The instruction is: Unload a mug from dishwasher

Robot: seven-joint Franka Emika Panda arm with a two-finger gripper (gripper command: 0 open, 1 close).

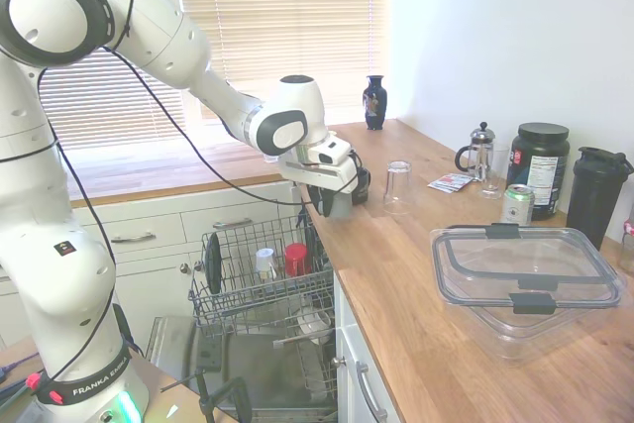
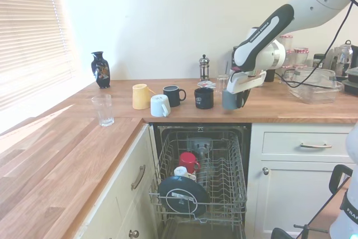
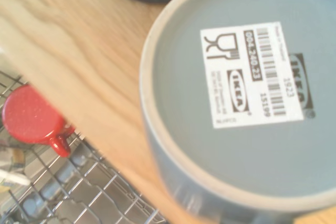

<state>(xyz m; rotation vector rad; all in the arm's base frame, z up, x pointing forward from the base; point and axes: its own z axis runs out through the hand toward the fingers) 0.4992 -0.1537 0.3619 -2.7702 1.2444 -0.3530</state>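
Lighting: bright daylight through slatted blinds (image 1: 287, 17), glare on worktop (image 2: 33, 132). Exterior views sharp; wrist view soft-focused.

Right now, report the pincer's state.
Pincer: closed on the grey-blue mug, held upside down at the wooden counter's front edge.

The mug (image 2: 229, 99) is held upside down at the bench (image 2: 291, 110) edge, right of four other mugs, above the dishwasher (image 2: 201, 183) rack holding a cup (image 2: 188, 162).
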